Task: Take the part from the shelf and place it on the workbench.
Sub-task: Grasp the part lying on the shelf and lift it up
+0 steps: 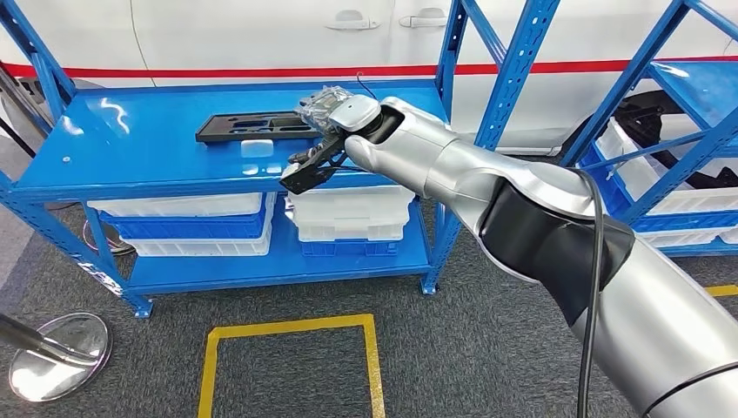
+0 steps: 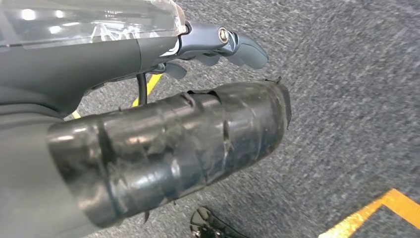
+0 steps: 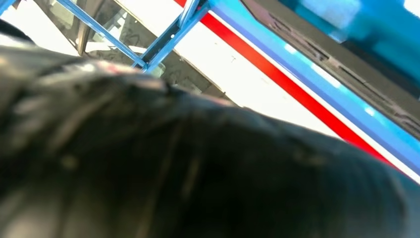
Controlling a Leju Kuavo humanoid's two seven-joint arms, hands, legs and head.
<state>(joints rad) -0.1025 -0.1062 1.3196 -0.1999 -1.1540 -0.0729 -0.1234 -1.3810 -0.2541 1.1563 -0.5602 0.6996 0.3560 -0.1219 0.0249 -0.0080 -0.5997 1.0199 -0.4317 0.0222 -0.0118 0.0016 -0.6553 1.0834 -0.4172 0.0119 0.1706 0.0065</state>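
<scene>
The blue steel shelf rack (image 1: 130, 170) stands against the side of a white car with a red stripe (image 1: 218, 70), its top shelf bare blue metal and its lower shelf stacked with white and blue plastic bins (image 1: 187, 225). A second blue rack (image 1: 670, 131) stands off to the right, holding more bins. On the grey carpet in front lies a yellow taped square outline (image 1: 291, 357).

The silver right arm (image 1: 487, 187) reaches forward over the top shelf. The flat black moulded plastic part (image 1: 252, 127) lies on that shelf, toward the back, with its right end close beside the wrist. The right hand (image 1: 315, 164) sits over the shelf, dark fingers pointing down and left; it looks near the part's end but whether it touches or grips it I cannot tell, nor whether the fingers are spread or closed.

The left hand (image 2: 218, 47) hangs low over the carpet, its fingers curled in loosely with nothing between them.

The step in hand appears to be the reach and grasp; the part is not yet lifted. The next move likely calls for the fingers to settle around the part's near end, close firmly on the thin edge, then lift level so the long piece does not tip or drag on the shelf.
</scene>
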